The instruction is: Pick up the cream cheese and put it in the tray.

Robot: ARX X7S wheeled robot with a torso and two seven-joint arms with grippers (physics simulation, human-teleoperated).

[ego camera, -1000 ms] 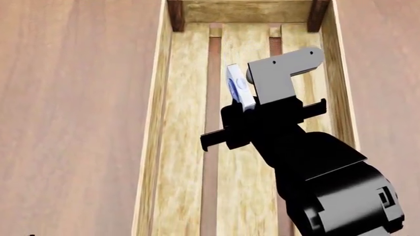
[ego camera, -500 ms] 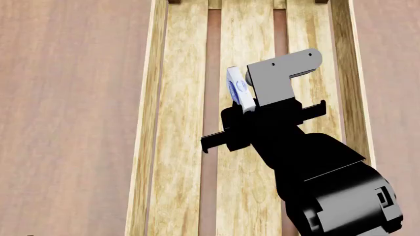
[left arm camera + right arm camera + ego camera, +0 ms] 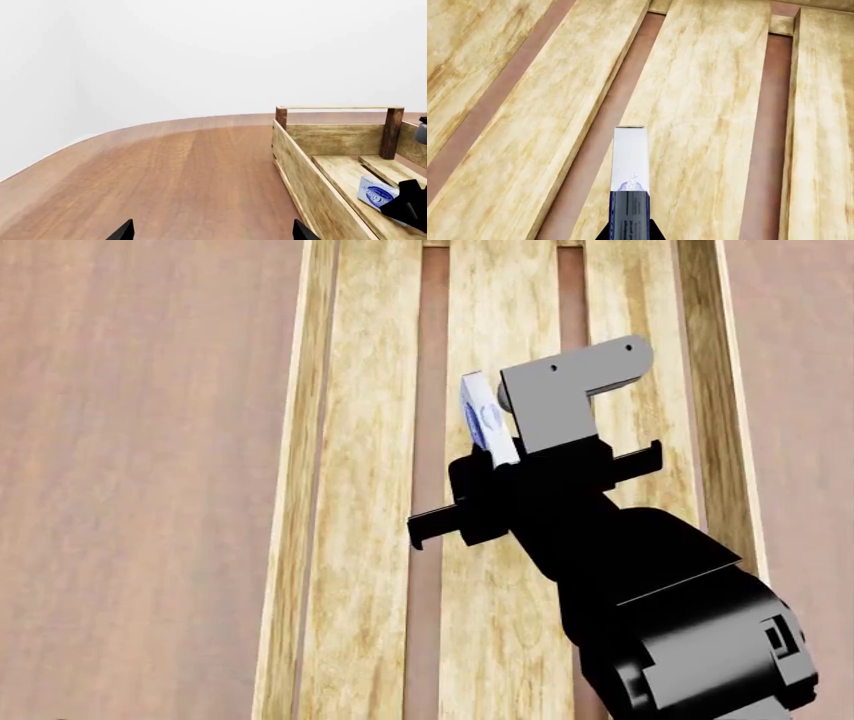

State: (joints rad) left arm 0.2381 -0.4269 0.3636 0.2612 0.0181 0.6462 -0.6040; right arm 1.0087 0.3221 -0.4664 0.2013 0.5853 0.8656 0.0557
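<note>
The right gripper [image 3: 497, 452] is clamped on the cream cheese [image 3: 483, 422], a thin white box with a blue logo, held edge-up above the tray [image 3: 363, 470] slats

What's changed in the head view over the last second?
The tray slid up out of frame: its far end wall and dark posts are gone from view. The right claw stayed put in the image, shut on the cream cheese as before.
</note>
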